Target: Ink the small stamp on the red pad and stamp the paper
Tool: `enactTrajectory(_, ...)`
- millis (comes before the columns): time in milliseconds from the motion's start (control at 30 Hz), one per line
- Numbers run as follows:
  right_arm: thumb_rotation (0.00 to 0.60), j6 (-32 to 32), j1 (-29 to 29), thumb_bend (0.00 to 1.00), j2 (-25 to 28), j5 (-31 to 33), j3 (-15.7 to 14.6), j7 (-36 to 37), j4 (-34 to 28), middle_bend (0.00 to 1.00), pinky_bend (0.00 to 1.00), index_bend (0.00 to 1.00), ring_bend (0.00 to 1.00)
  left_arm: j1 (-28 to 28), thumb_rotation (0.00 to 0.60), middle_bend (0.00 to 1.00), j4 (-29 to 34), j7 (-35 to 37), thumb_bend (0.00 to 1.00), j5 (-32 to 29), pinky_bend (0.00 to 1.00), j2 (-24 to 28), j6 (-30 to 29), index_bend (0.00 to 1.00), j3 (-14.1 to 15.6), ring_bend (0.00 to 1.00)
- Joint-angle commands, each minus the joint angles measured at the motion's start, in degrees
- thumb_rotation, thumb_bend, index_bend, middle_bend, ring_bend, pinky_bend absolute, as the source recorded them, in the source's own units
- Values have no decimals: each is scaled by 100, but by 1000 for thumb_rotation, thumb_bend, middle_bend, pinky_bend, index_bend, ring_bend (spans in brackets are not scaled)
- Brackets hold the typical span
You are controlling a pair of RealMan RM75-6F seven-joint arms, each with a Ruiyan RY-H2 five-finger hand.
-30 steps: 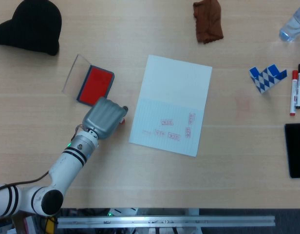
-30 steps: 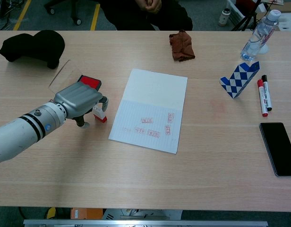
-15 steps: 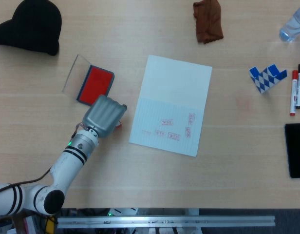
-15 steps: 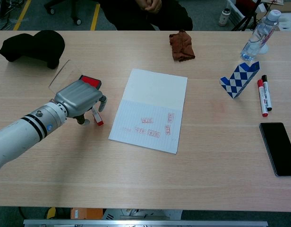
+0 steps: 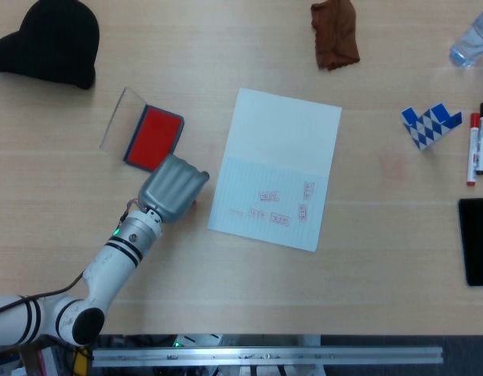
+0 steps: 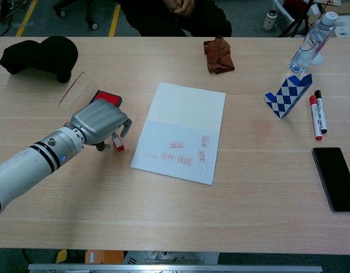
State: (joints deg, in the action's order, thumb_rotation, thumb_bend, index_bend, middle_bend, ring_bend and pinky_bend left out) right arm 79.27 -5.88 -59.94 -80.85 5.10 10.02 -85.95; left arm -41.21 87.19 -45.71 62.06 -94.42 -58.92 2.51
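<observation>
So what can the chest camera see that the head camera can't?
Only the chest view shows the seated person behind the table, the water bottle's cap, and the small stamp under the left hand. Only the head view looks straight down on the hand, which hides the stamp. Both show the red pad, the paper with its red prints, the black hat, brown cloth, markers and phone.

1. The grey left hand (image 6: pixel 101 126) has shifted a little toward the white sheet of paper (image 6: pixel 179 131).
2. The small white stamp with a red base (image 6: pixel 117 143), upright a second ago, now lies on its side under the hand's fingers.
</observation>
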Motion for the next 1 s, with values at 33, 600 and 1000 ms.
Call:
enactTrajectory(33,600,3,2,257,0,0,2,-1,-3,311,391,223,314,11,600,1000,-73,47,162,102,1000,-7,11,508,22,1000)
enactTrajectory(600,600,26,33,257,20,8,7,-54,-54,311,391,223,314,72,600,1000,-449,191,165,502,1000,-82,131,546,78,1000)
enactTrajectory(1000,600,61,64,257,35,11,12,-69,-77,311,391,223,314,136,600,1000,-569,363,173,768,1000,-118,96,597,20,1000)
